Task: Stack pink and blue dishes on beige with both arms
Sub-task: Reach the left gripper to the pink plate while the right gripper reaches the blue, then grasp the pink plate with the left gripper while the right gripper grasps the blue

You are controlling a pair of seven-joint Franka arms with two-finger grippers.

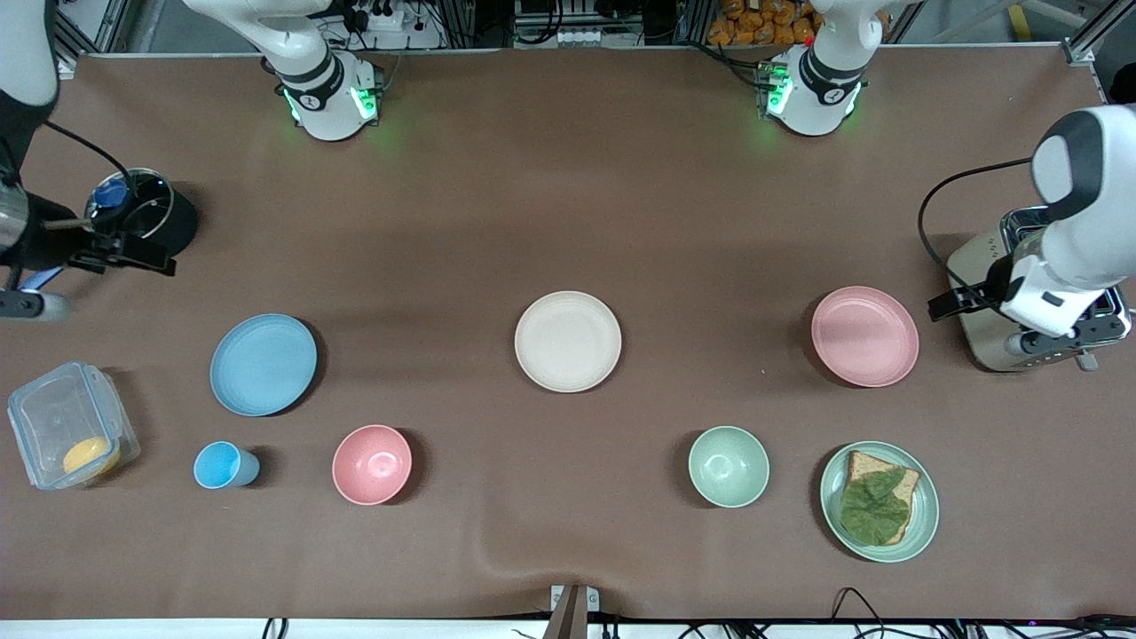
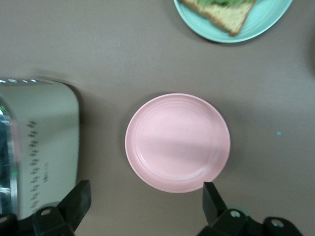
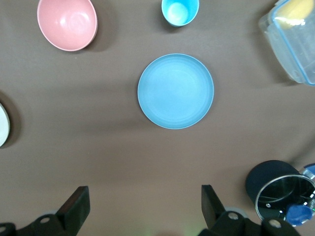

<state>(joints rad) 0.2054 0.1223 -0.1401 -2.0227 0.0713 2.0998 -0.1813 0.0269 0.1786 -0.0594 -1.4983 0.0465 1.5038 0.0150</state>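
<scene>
Pink plate [image 2: 177,142] and blue plate [image 3: 175,91] are waiting untouched while I'm hovering both spread grippers, left gripper [image 2: 142,209] and right gripper [image 3: 142,209], needing descent toward each rim's six o'clock.

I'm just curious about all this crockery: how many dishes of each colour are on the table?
Pink: 2, a plate and a bowl.
Blue: 2, a plate and a cup.
Green: 2, a bowl and a plate holding bread.
Beige: 1, a plate.
Total: 7.

Brown table [image 1: 568,177] bears blue plate [image 1: 264,364]; beige plate [image 1: 568,341]; pink plate [image 1: 864,335].
</scene>
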